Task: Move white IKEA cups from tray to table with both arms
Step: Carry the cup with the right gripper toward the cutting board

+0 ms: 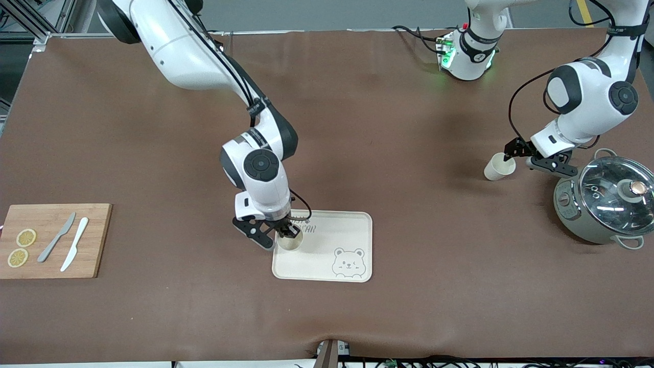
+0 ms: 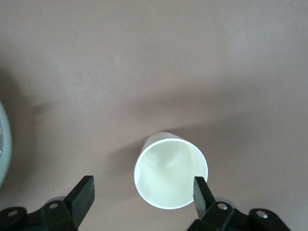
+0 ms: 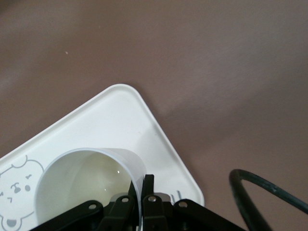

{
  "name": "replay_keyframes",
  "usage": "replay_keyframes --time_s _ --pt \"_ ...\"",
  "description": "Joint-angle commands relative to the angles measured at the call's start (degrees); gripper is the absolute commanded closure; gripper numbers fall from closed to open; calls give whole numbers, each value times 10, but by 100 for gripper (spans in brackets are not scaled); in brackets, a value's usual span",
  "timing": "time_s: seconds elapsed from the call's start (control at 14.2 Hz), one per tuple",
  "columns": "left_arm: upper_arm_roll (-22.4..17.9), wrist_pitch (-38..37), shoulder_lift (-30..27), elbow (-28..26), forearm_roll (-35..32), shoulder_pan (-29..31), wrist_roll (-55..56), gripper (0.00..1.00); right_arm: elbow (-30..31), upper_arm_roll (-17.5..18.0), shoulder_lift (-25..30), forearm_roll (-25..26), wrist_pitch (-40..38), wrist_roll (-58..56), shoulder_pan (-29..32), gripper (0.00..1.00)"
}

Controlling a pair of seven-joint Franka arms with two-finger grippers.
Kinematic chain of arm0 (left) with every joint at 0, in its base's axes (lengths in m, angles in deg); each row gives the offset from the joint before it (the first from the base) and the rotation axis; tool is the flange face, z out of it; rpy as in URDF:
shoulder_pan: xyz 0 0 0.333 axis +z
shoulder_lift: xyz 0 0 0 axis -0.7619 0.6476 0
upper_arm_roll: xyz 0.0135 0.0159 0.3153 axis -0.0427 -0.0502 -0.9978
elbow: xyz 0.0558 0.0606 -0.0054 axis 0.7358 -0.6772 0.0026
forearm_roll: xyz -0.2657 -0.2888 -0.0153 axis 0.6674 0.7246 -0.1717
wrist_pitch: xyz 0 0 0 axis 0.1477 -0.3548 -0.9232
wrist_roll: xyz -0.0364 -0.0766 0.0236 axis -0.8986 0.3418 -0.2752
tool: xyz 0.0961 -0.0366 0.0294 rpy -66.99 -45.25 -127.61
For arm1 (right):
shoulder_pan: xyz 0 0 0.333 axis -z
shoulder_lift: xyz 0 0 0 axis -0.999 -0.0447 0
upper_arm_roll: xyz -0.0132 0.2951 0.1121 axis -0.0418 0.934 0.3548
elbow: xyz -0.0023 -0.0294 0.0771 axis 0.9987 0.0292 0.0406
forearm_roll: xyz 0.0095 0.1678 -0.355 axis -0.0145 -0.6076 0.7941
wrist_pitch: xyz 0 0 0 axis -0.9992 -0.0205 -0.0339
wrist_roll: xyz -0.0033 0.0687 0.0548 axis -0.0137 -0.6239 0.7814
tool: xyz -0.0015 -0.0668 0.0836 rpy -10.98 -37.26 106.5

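One white cup (image 1: 289, 241) is at the end of the cream bear tray (image 1: 332, 240) toward the right arm's end of the table. My right gripper (image 1: 286, 231) is shut on that cup's rim wall, one finger inside and one outside; the right wrist view shows the cup (image 3: 82, 187), the pinching fingers (image 3: 148, 185) and the tray (image 3: 120, 120). The other white cup (image 1: 499, 166) stands on the brown table near the pot. My left gripper (image 1: 529, 159) is open low over it; in the left wrist view the cup (image 2: 171, 175) sits by one finger (image 2: 202, 190), and the gripper (image 2: 142, 192) holds nothing.
A grey-green pot with a glass lid (image 1: 605, 199) stands close beside my left gripper at the left arm's end of the table. A wooden cutting board (image 1: 51, 240) with two lemon slices and two knives lies at the right arm's end. The tray's bear drawing (image 1: 348, 261) is uncovered.
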Motion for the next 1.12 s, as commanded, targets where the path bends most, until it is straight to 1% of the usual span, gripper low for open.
replay_keyframes --time_s 0.0,0.14,0.21,0.35,0.56,0.7,0.84,0.91,1.05 --pt "6 -15 -1 37 13 0 18 0 19 1 76 -28 -73 -62 8 100" --pt "18 -23 5 71 12 -2 47 0 25 0 124 -60 -150 -141 36 100" --pt "26 -43 11 95 13 -2 63 0 32 0 149 -72 -180 -178 51 100" --pt "40 -96 26 153 12 -3 107 0 59 0 200 -77 -225 -261 88 100" --pt "84 -142 45 223 7 -4 196 0 123 -1 282 -78 -257 -384 143 100" --pt "117 -148 50 249 0 -5 266 0 182 -2 332 -78 -251 -456 181 100" --pt "147 -151 48 264 -33 -5 324 0 226 -3 364 -78 -237 -527 218 100" --pt "160 -171 48 277 -50 -5 354 0 246 -4 377 -78 -227 -559 236 100" --pt "181 -245 46 326 -62 -5 394 0 308 -5 408 -78 -178 -629 272 100"
